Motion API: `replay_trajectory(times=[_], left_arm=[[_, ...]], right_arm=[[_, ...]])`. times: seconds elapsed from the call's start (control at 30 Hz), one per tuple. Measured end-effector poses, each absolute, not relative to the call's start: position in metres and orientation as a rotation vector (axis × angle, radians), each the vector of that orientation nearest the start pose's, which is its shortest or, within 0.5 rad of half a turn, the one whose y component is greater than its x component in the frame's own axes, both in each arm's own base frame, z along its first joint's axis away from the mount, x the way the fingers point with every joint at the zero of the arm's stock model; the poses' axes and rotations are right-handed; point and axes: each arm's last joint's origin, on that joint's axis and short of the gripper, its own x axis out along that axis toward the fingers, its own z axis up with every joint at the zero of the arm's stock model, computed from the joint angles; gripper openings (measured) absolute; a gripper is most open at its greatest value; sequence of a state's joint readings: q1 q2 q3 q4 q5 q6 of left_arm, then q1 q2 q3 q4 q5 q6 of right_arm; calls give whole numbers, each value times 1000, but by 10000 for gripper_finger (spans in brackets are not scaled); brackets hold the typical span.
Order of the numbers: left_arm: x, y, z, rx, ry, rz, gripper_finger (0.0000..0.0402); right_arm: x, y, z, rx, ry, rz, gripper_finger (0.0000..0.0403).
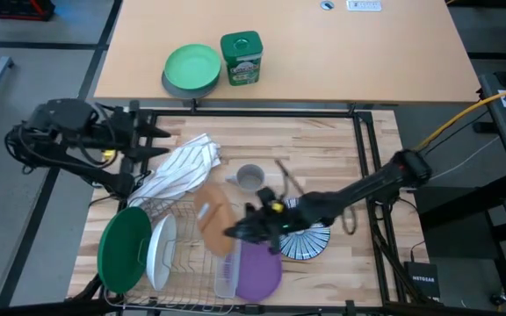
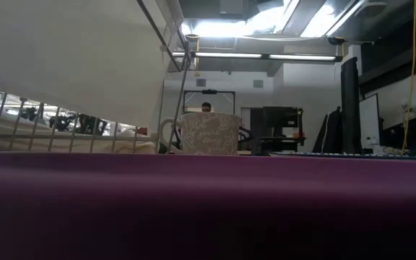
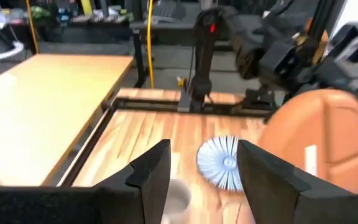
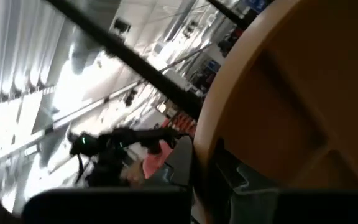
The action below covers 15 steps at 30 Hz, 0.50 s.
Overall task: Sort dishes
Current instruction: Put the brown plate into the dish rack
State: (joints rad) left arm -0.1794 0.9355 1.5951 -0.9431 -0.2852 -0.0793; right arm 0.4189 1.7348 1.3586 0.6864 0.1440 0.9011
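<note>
Work table: pale wood, seen from above, with a second, lighter table top at its 12 o'clock edge.
Dish rack: wire rack at the table's 7 o'clock corner, holding plates on edge.
Striped cloth: lies at the rack's 12 o'clock end.
Green plate: large, dark, on edge at the rack's 9 o'clock side.
White plate: on edge just beside the green plate, on its 3 o'clock side.
Purple plate: flat at the rack's 3 o'clock side; in the low view it fills the foreground.
Striped plate: blue and white, flat on the table, partly under the right arm, touching the purple plate.
Brown plate: tilted above the rack, between the white plate and the right gripper.
Right gripper: at the table's 6 o'clock area, fingers clamped on the brown plate's rim.
Left gripper: at the table's 10 o'clock edge, fingers part open, holding nothing.
Mug: small, grey, near the table's centre, at 12 o'clock from the right gripper.
</note>
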Motion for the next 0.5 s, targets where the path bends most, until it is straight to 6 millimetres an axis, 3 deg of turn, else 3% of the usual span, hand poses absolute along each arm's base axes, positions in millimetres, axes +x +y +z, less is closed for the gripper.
replay_trajectory(times=[0.23,0.5], left_arm=[[70,-4,479,-66,325,129,172],[35,2,476,-81,312,129,172]], right_arm=[[434,181,378,1232,-234,332,20],[473,196,354,1502,-135,184,20]])
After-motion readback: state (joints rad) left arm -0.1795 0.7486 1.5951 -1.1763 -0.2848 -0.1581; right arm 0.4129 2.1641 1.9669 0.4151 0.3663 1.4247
